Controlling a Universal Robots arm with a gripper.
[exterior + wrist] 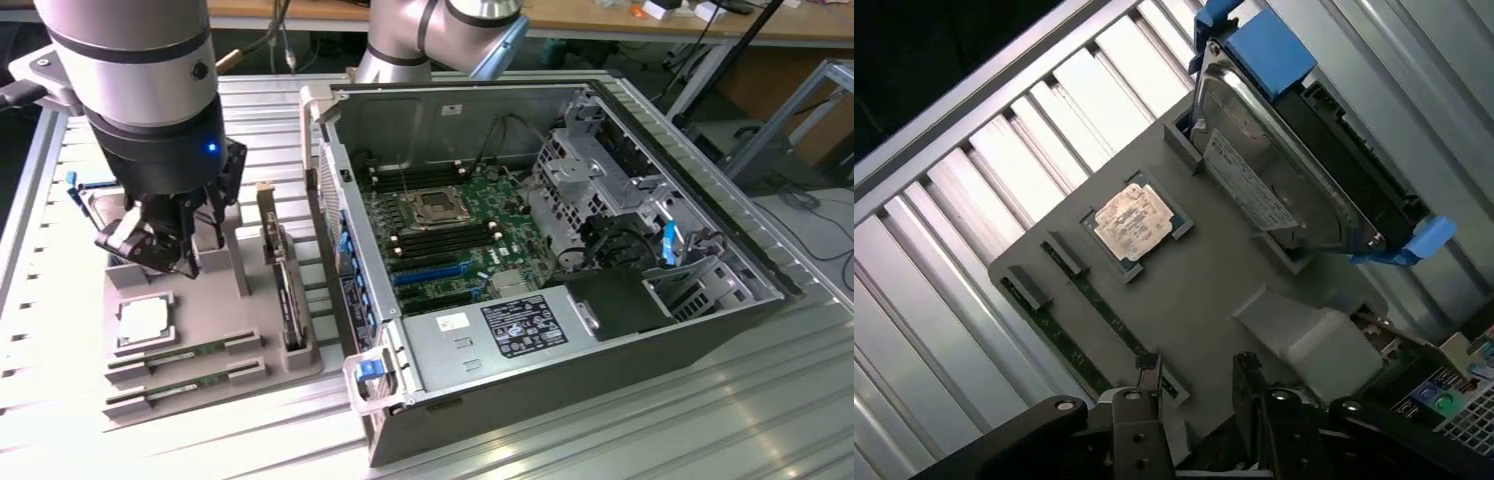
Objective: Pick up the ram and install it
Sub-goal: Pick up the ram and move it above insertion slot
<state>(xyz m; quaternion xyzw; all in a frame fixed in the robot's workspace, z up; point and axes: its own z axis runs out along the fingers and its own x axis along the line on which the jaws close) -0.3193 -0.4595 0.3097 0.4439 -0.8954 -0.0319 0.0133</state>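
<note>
Ram (pixel 187 353) is shown standing on its long edge in a slot near the front edge of the gray tray (pixel 240 318), with a second stick (pixel 184 388) just nearer. Farther back, a processor (pixel 144 320) is seated. The gripper (pixel 160 262) is suspended above the tray's far part, fingers parted and nothing gripped. An open computer case (pixel 400 110) is placed at the exterior view's right.

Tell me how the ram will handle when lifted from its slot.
The ram is a thin, narrow board, so it is probably light and stiff. It sits in a snug tray slot, so it may bind if pulled askew. Its bare board looks fragile.
</note>
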